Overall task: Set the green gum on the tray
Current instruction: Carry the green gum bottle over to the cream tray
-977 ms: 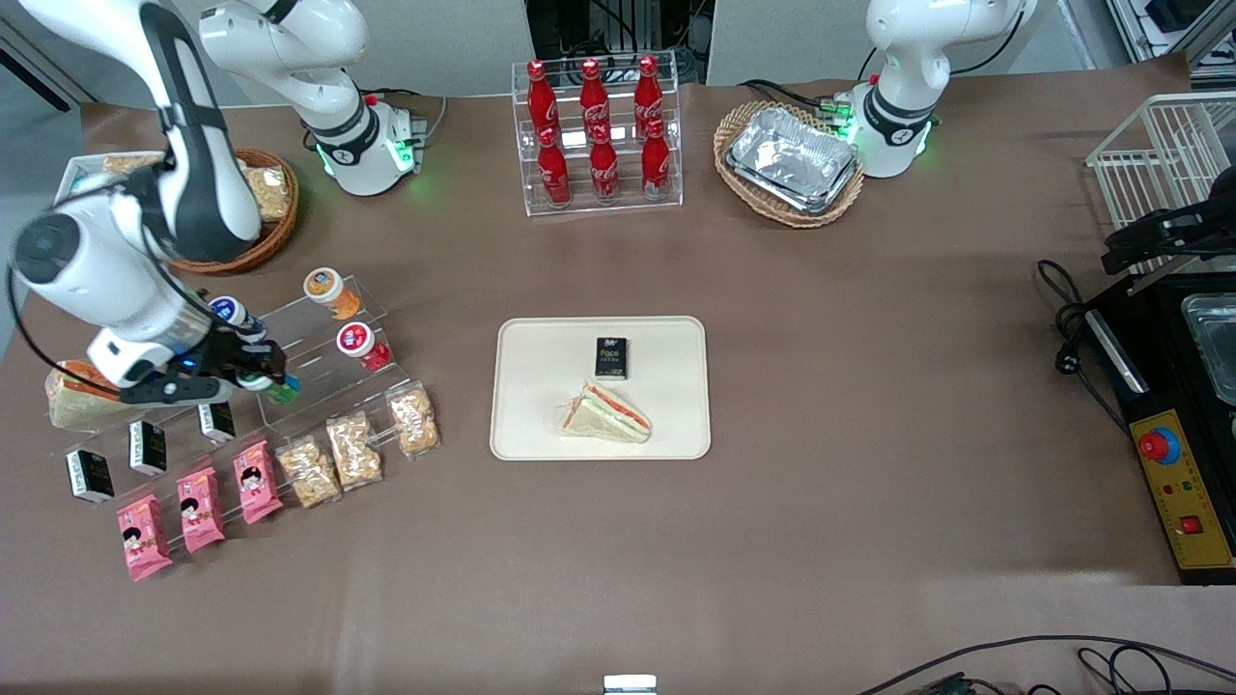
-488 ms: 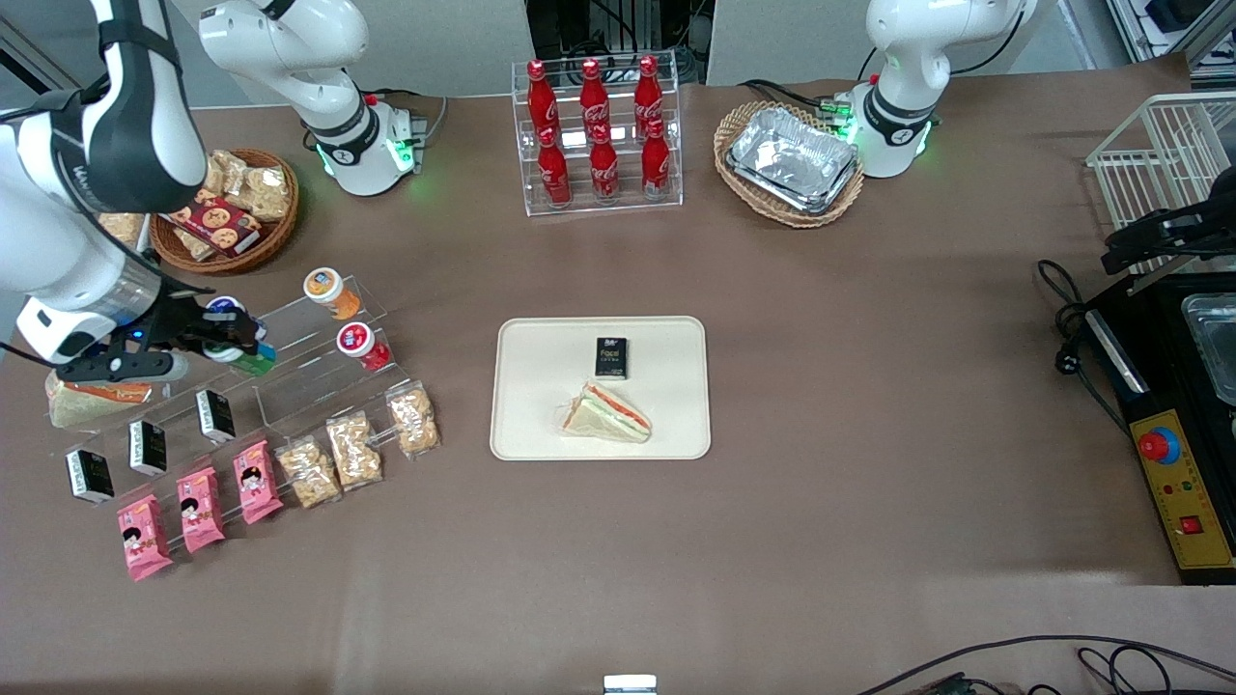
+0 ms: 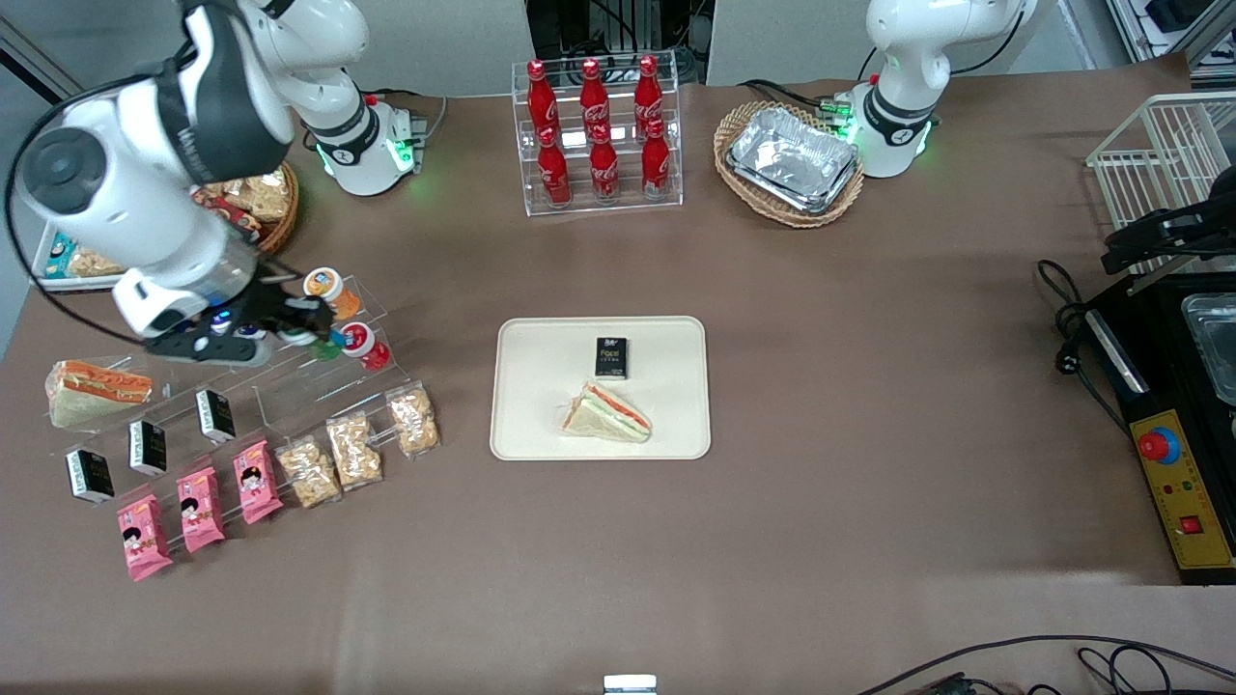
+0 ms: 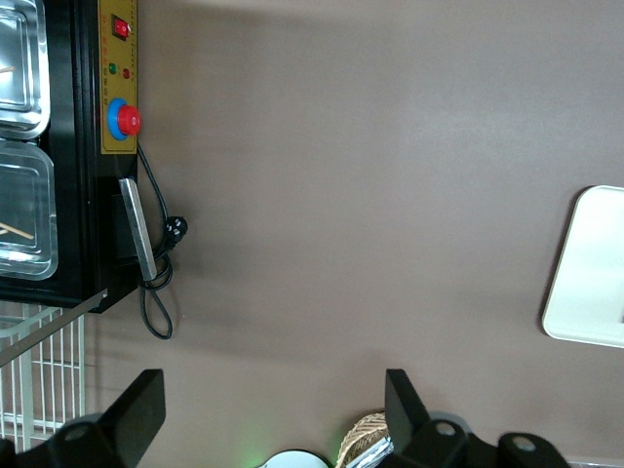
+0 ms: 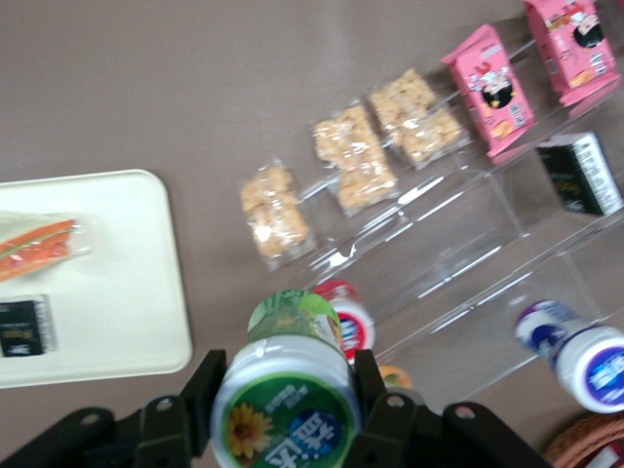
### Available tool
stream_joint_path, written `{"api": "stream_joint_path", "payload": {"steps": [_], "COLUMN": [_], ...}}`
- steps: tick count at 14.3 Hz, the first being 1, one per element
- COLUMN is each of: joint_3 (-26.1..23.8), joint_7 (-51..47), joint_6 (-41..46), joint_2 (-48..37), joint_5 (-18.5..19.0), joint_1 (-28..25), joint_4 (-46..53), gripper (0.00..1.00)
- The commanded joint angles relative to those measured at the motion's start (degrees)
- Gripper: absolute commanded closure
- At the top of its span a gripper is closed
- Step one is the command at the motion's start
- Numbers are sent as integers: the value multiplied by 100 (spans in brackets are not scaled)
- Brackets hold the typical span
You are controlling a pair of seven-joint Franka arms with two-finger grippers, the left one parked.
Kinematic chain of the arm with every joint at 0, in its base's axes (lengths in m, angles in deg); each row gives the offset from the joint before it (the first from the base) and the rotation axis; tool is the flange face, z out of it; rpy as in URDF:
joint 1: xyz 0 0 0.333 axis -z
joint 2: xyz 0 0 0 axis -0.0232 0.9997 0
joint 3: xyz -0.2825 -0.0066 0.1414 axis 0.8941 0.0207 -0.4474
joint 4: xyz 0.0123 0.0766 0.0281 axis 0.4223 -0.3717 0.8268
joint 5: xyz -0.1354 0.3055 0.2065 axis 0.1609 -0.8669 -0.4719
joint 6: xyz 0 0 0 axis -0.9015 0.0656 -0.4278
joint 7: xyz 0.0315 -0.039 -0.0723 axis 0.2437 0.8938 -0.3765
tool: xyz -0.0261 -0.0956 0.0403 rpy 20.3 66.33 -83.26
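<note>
Green gum bottle with white cap rim (image 5: 288, 390) is clamped in my gripper (image 3: 314, 338) jaws above the clear acrylic display steps (image 3: 319, 376), so transfer to the cream rectangular tray (image 3: 541, 425) remains outstanding.

The green gum (image 5: 289, 395), a small round bottle with a white cap rim and a flower label on top, is sitting clamped between the fingers of the gripper (image 3: 314, 340), lifted above the clear stand. The tray (image 3: 541, 425), cream and flat, is lying mid-table, well apart from it, carrying a sandwich and a black box.
</note>
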Motion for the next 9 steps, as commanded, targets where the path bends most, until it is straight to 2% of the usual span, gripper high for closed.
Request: {"api": "stream_joint_path", "payload": {"steps": [1,6,9], "joint_3": [-467,-941,-977], "joint_7": [-795,-1718,-1825], "joint_6": [161,-93,-523], "joint_2": [-128,161,276], "joint_5": [-131,-324,-333], "joint_1": [20,20,-58], "joint_4": [293,313,23], "gripper": [84,84,84]}}
